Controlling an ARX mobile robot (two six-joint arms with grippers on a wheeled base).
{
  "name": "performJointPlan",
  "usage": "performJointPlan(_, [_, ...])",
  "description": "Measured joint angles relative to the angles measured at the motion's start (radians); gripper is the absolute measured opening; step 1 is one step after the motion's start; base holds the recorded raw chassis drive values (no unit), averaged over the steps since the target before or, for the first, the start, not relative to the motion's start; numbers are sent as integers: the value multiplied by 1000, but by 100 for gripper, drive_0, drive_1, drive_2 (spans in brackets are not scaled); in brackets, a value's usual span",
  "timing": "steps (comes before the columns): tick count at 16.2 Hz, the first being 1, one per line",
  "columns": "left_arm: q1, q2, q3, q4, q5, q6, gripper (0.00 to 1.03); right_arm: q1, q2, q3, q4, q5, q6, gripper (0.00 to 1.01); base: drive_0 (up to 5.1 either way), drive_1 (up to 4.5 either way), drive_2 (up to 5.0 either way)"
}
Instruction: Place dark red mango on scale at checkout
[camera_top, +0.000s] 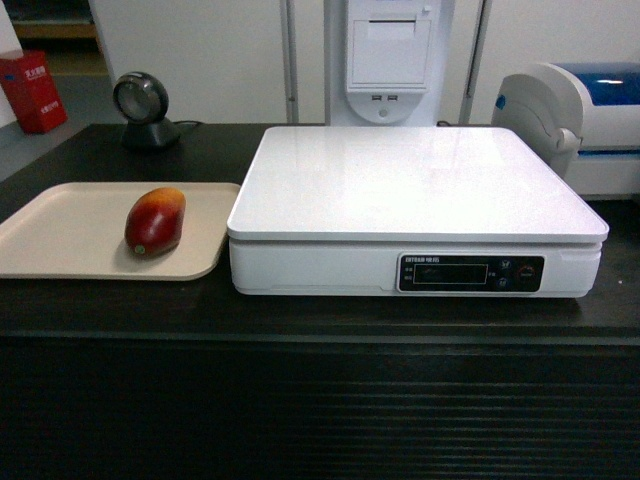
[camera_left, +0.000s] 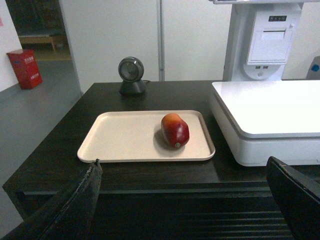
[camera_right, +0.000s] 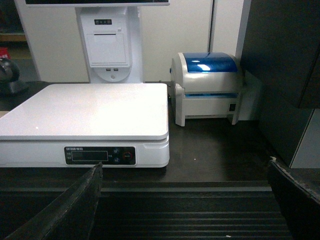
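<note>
The dark red mango (camera_top: 155, 221) is seen lying on a beige tray (camera_top: 60, 240) at the left of the checkout (camera_top: 320, 400), just beside the scale (camera_top: 415, 215) but not touching it. The scale's white platform is bare. Behind the tray a round black scanner (camera_top: 140, 105) is stood; a white and blue printer (camera_right: 207, 87) is placed to the right of the scale. The left gripper (camera_left: 185, 200) and the right gripper (camera_right: 185, 200) are both held spread wide before the counter's front, with nothing grasped between the fingers (camera_left: 75, 205).
</note>
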Motion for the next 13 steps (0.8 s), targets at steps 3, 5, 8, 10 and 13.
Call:
performJointPlan(3, [0, 0, 0, 0, 0, 0, 98, 0, 0, 0, 0, 0, 0, 98, 0, 0, 0])
performJointPlan(5, [0, 0, 0, 0, 0, 0, 98, 0, 0, 0, 0, 0, 0, 98, 0, 0, 0])
performJointPlan(8, [0, 0, 0, 0, 0, 0, 98, 0, 0, 0, 0, 0, 0, 98, 0, 0, 0])
performJointPlan(10, [0, 0, 0, 0, 0, 0, 98, 0, 0, 0, 0, 0, 0, 98, 0, 0, 0])
performJointPlan(13, [-216, 233, 123, -178, -405, -65, 98, 0, 0, 0, 0, -1, 0, 98, 0, 0, 0])
